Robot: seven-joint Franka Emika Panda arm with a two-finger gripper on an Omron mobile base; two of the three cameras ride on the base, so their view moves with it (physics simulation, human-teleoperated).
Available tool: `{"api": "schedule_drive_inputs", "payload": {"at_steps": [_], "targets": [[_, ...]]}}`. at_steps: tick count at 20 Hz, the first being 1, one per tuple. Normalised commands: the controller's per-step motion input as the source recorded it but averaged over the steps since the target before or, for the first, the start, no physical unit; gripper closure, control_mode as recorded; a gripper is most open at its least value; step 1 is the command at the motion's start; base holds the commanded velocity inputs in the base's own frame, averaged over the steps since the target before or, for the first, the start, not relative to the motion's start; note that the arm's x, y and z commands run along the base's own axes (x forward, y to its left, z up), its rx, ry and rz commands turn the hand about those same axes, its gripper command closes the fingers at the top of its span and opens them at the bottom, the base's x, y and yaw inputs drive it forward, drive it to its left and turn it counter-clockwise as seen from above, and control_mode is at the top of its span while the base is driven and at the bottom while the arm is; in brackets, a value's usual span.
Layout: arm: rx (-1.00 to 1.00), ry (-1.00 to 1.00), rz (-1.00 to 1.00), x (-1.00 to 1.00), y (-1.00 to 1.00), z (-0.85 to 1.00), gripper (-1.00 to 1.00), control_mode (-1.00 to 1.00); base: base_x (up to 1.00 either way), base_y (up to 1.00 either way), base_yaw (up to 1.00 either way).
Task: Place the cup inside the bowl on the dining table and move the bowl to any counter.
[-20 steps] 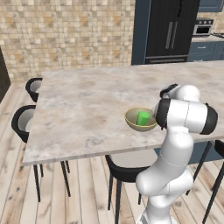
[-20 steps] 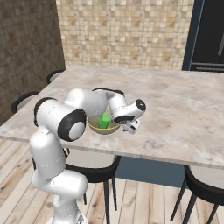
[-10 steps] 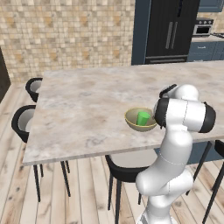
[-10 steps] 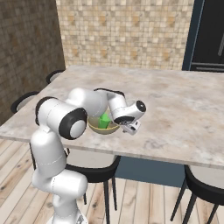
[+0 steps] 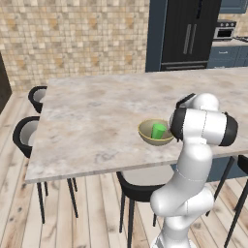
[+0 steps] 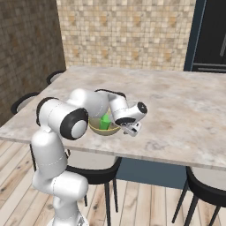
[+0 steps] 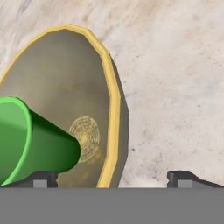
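**Cup in the bowl, open gripper at the bowl's rim**

The green cup [image 5: 158, 131] stands inside the bowl [image 5: 147, 135], which sits on the dining table [image 5: 97, 121] near its front edge, close to the robot. In the right base view the cup [image 6: 105, 122] shows above the bowl's [image 6: 102, 130] rim, partly behind the arm. The hand view shows the cup [image 7: 35, 140] with its base resting on the ringed centre of the bowl's [image 7: 61, 78] floor; the yellowish rim runs around it.

The gripper [image 6: 131, 129] hangs just beside the bowl on the side away from the robot's shoulder, low over the tabletop [image 6: 176, 110]. Its jaws stand wide apart and hold nothing. In the hand view the two fingertips [image 7: 41, 178] rise at the bottom, one under the cup and inside the rim line, the other over bare table [image 7: 175, 87], so that the near wall of the bowl lies between them. Whether either fingertip touches the bowl cannot be told.

Dark chairs [image 5: 29, 135] stand tucked along the far left side of the table, and another chair [image 5: 138, 191] sits under its front edge beside the robot. A stone-tiled wall [image 5: 72, 38] and a dark fridge [image 5: 189, 31] stand behind the table.
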Motion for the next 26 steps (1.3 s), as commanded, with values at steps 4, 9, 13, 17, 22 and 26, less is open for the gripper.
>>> {"api": "schedule_drive_inputs", "payload": {"at_steps": [4,9,13,17,22,26], "targets": [[0.0,0.0,0.0,0.0,0.06,0.0,1.0,-1.0,0.0,0.0,0.0],[0.0,0.0,0.0,0.0,0.07,0.0,1.0,-1.0,0.0,0.0,0.0],[0.0,0.0,0.0,0.0,0.0,0.0,1.0,-1.0,0.0,0.0,0.0],[0.0,0.0,0.0,0.0,0.0,0.0,1.0,-1.0,0.0,0.0,0.0],[0.0,0.0,0.0,0.0,0.0,0.0,1.0,-1.0,0.0,0.0,0.0],[0.0,0.0,0.01,0.0,0.0,0.08,1.0,-1.0,0.0,0.0,0.0]]}}
